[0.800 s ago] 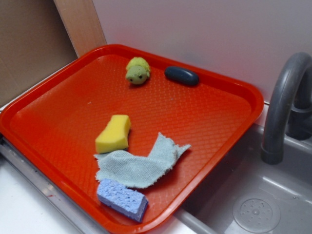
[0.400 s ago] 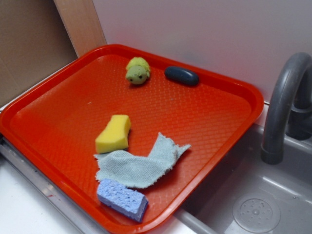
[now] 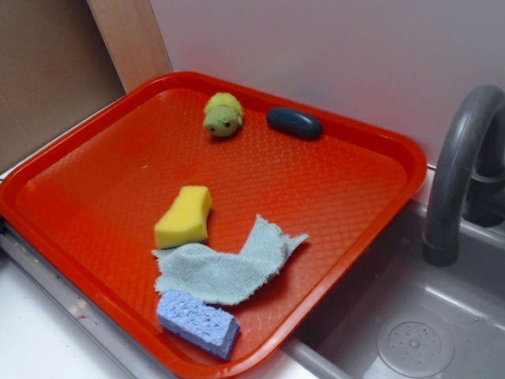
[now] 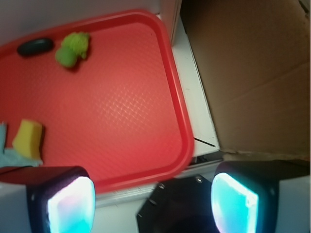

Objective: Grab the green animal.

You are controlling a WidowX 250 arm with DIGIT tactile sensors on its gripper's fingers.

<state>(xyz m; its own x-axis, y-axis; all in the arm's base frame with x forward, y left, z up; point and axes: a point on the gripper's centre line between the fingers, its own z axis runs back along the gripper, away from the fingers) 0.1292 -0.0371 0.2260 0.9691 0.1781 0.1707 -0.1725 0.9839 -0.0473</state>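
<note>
Tool [image 4: 148, 199] jaws spread wide, empty, high over tray's [image 3: 379, 229] edge w/ green animal [image 3: 223, 114] at far side beside dark oval [image 3: 293, 123]; prob. lined up for approach.

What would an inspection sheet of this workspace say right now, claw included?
Surface: red tray, textured, beside a grey sink.
Job's thing: green animal lies near the tray's far rim, untouched.
Clutter: dark blue-grey oval object beside the animal, apart from it; yellow sponge; grey-green cloth; blue sponge touching the cloth's edge.
Claw: claw open, holding nothing, over the tray's edge, far from the animal.
Cables: nothing seen.
Surroundings: grey faucet, white wall, brown cardboard.
</note>
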